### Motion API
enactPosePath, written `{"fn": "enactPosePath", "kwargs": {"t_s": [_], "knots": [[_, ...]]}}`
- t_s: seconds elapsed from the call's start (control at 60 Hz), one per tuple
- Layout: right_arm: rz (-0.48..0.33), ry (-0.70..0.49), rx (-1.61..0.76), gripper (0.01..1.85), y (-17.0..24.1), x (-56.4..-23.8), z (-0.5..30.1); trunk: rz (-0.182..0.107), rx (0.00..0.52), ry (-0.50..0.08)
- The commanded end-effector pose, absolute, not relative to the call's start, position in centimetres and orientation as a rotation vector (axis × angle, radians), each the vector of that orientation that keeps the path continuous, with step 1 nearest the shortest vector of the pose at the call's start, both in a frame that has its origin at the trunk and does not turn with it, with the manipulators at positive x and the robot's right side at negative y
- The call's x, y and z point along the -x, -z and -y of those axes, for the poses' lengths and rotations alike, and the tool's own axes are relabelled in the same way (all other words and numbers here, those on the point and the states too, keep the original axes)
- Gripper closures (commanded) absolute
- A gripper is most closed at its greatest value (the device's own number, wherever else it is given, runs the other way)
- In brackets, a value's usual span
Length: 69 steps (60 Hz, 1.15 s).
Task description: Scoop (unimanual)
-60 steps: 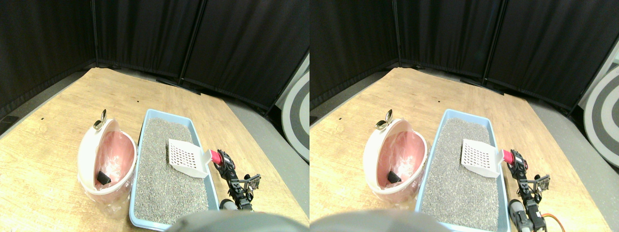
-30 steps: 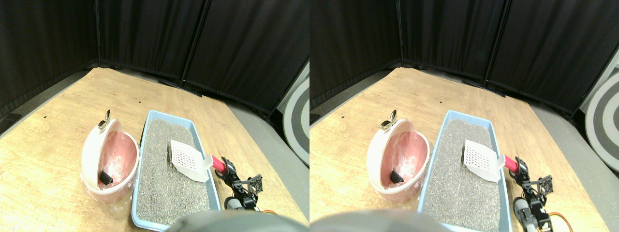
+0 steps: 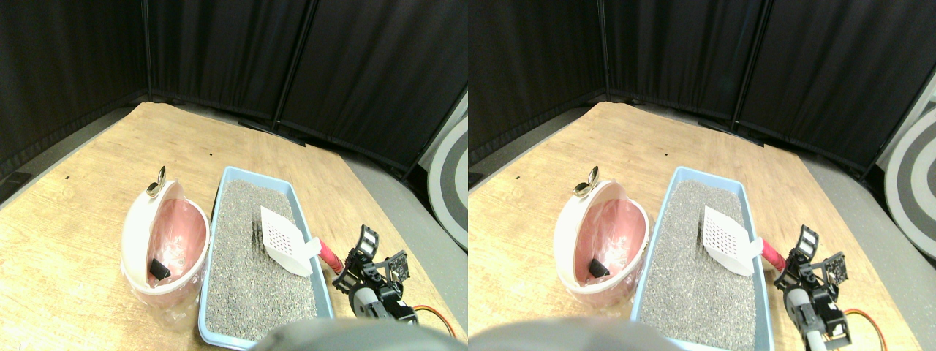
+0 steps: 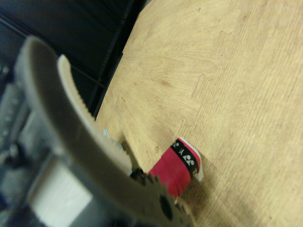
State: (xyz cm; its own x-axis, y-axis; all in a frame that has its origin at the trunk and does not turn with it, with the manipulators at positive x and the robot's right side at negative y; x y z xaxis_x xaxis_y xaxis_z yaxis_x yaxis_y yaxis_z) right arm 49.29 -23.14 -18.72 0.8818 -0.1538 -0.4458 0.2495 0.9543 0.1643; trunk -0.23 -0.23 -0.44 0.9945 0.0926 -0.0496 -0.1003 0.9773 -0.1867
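A white scoop (image 3: 284, 236) with little holes lies tilted in the blue litter tray (image 3: 219, 191). Its front edge touches the grey litter (image 3: 248, 285). Its red handle (image 3: 330, 257) sticks out over the right rim of the tray.

The right gripper (image 3: 362, 257) is just right of the handle's end. In the front view one toothed jaw points up and the handle looks free. In the wrist view the red handle (image 4: 177, 168) sits beside a pale toothed jaw, but I cannot tell if the jaws are apart or closed, or if they touch the handle at all.

On the left, just beside the tray, stands a pink bin (image 3: 164, 245) with its white lid tipped open. A small dark lump (image 3: 156, 269) lies inside it.

I think a few things could go wrong. If nothing grips the handle, the scoop could tip or slide down into the litter. If the gripper closes too near the handle's end, the scoop could twist. A hard push could jam its edge, spill litter, or bump the tray against the bin.
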Motion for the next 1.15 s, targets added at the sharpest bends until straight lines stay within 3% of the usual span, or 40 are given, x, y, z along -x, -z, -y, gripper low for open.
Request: {"fn": "enactPosePath", "kwargs": {"t_s": [0.017,0.083,0.1,0.117,0.15,0.183,0.217,0.233,0.267,0.533,0.7,1.15], "knots": [[-0.404,0.175,-0.171,0.32,17.1,-49.0,23.1,-0.044,0.193,-0.101],[-0.387,0.161,-0.149,0.36,16.3,-48.5,23.1,-0.043,0.184,-0.094],[-0.333,0.164,-0.171,0.53,15.6,-48.0,23.1,-0.043,0.184,-0.094],[-0.333,0.164,-0.171,0.53,15.6,-48.0,23.1,-0.044,0.182,-0.09],[-0.288,0.141,-0.191,0.81,15.3,-47.8,23.3,-0.044,0.182,-0.09],[-0.234,0.11,-0.226,1.25,14.8,-47.5,23.5,-0.043,0.18,-0.085],[-0.216,0.075,-0.228,1.54,14.5,-47.4,23.7,-0.042,0.177,-0.081],[-0.216,0.075,-0.228,1.54,14.5,-47.4,23.7,-0.042,0.175,-0.077],[-0.184,0.072,-0.256,1.8,14.1,-47.2,23.8,-0.042,0.175,-0.077],[-0.156,-0.011,-0.232,1.8,13.0,-45.5,24.8,-0.031,0.146,-0.047],[-0.188,-0.114,-0.282,1.8,12.1,-44.0,25.8,-0.027,0.131,-0.035],[-0.214,-0.113,-0.286,1.8,13.0,-41.6,25.4,-0.027,0.108,-0.008]]}}
